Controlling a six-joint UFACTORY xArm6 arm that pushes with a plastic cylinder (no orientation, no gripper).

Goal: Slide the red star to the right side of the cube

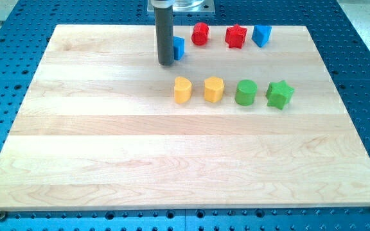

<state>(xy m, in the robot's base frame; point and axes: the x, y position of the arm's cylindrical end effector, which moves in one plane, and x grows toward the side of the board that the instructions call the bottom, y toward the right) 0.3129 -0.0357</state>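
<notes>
My rod is flanked closely by the blue cube [261, 34]; it may be knocked by my tip [166, 63]. No jaws are fitted.

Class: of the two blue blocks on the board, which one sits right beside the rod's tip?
The blue block partly hidden behind my tip, on its right in the view. The other blue block stands apart, past the two red ones.

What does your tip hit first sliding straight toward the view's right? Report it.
Probably the blue block, right beside my tip and slightly toward the view's top; depth is unclear, so it might just clip it. Nothing else lies in that line.
</notes>
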